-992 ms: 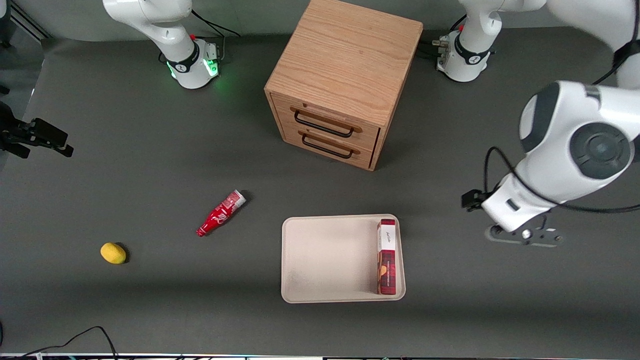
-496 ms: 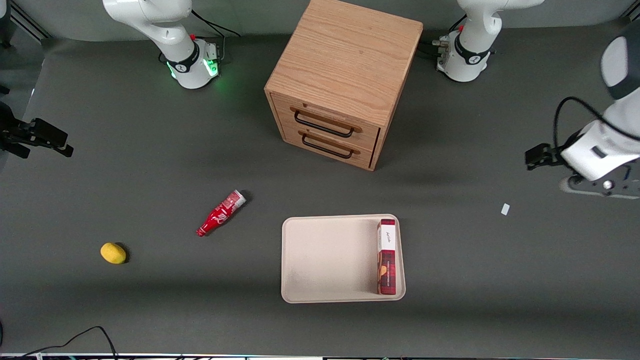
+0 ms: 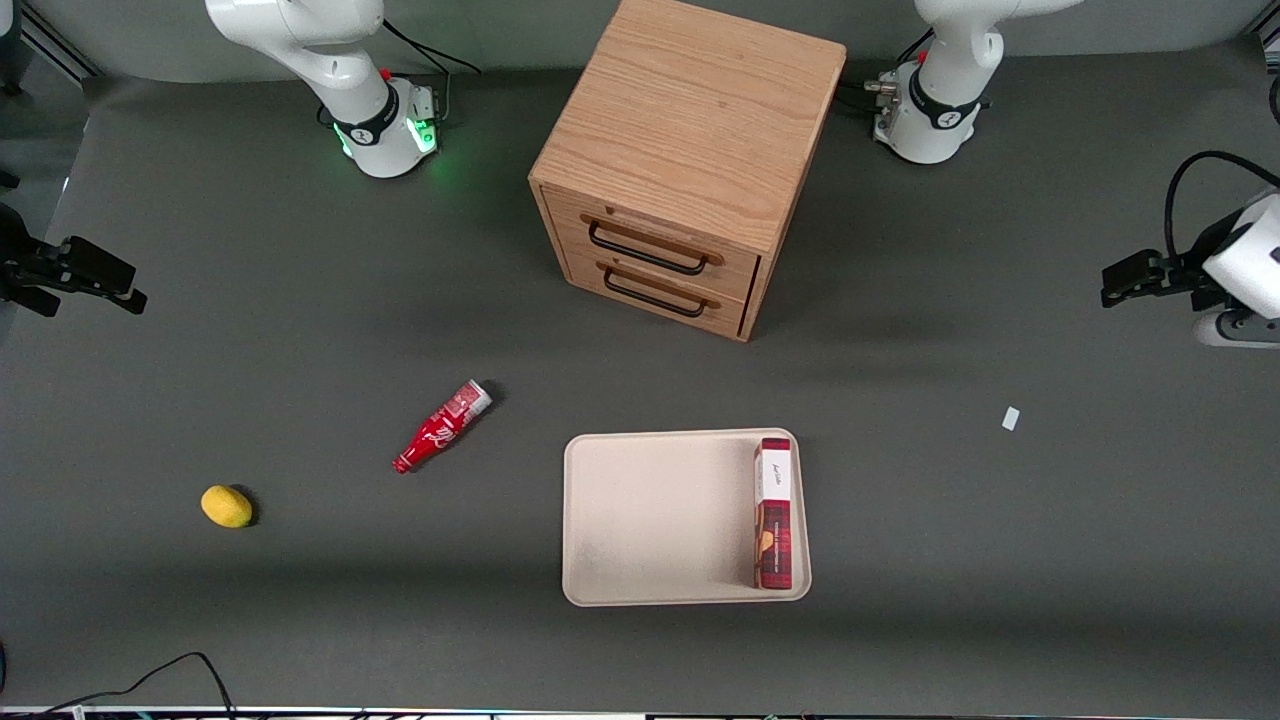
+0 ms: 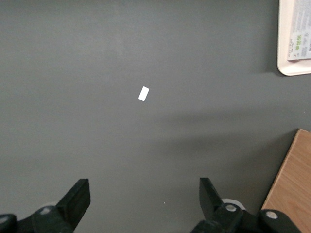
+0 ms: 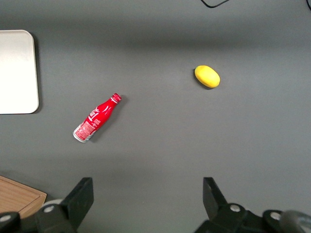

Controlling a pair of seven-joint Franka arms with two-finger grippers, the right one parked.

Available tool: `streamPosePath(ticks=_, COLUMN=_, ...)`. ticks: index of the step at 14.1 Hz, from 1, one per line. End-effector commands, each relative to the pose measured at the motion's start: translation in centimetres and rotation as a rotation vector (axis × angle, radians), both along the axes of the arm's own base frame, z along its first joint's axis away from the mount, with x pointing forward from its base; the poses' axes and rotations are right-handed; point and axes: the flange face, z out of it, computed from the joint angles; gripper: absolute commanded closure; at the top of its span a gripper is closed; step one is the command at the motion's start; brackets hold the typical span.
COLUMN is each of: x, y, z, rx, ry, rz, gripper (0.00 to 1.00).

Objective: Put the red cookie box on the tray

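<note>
The red cookie box (image 3: 774, 514) lies flat in the cream tray (image 3: 650, 520), along the tray's rim toward the working arm's end. Its white end panel points toward the cabinet. My left gripper (image 3: 1238, 326) hangs well away from the tray, at the working arm's end of the table and farther from the front camera than the tray. In the left wrist view the gripper (image 4: 144, 194) is open with only bare dark table between its fingers. A corner of the tray (image 4: 291, 69) with a pale printed face of the box (image 4: 299, 42) also shows there.
A wooden two-drawer cabinet (image 3: 690, 160) stands farther from the front camera than the tray. A small red bottle (image 3: 442, 427) and a yellow fruit (image 3: 226, 506) lie toward the parked arm's end. A small white scrap (image 3: 1011, 418) lies on the table between tray and gripper.
The left arm has drawn away from the tray toward its own end of the table and farther from the front camera. The box has stayed put on the tray.
</note>
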Motion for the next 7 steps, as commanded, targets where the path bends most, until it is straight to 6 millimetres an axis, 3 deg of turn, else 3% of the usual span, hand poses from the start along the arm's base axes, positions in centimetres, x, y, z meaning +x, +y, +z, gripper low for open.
streamPosePath(ticks=1, x=-1.45, y=0.41, z=0.75, rx=-0.027, ry=0.008, rz=-0.042, gripper=0.0)
streamPosePath(ticks=7, x=-1.42, y=0.45, z=0.83, rx=-0.014, ry=0.006, rz=-0.046, gripper=0.0)
